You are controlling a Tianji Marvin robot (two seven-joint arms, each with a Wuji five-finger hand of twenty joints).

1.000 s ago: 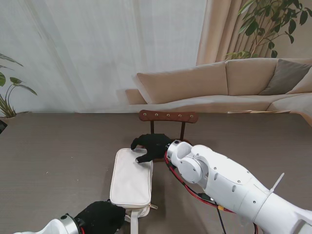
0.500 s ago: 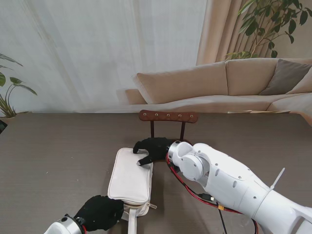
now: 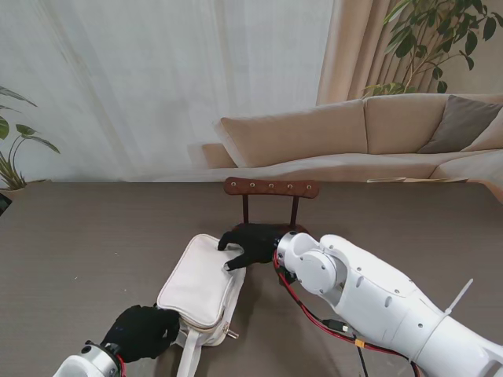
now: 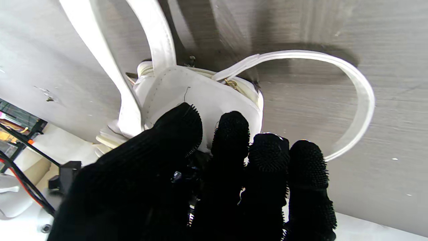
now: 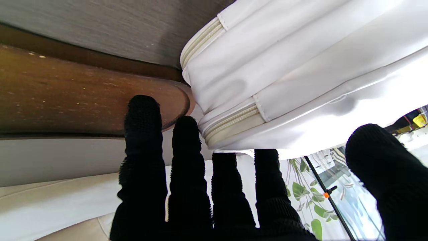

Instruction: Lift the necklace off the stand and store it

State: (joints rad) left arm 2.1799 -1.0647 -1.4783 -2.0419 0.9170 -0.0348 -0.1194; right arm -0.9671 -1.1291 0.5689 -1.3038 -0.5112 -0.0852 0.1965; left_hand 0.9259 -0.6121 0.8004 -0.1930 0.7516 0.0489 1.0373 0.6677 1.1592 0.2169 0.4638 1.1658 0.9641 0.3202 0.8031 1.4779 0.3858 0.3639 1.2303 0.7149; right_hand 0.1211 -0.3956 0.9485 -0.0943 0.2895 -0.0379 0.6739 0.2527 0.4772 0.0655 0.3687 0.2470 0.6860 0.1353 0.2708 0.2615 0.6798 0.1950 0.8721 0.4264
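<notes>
The wooden necklace stand point(image 3: 271, 188) rises at the table's middle, and I see no necklace on its bar or anywhere else. A white zip bag point(image 3: 198, 284) lies slanted just in front of it. My left hand point(image 3: 141, 331) is shut on the bag's near end point(image 4: 207, 100), with the fingers point(image 4: 234, 157) curled over it. My right hand point(image 3: 250, 238) lies open on the bag's far end point(image 5: 301, 67). Its fingers point(image 5: 143, 140) spread across the stand's brown base point(image 5: 83, 97), with the thumb held apart.
The bag's white strap point(image 4: 354, 100) loops out over the table by my left hand. Red cables point(image 3: 302, 302) run along my right forearm close to the bag. A beige sofa point(image 3: 361, 133), curtains and plants stand beyond the table's far edge.
My left hand has moved left, dragging the bag's near end with it, so the bag now lies slanted. My right hand stayed on the far end, shifting slightly right.
</notes>
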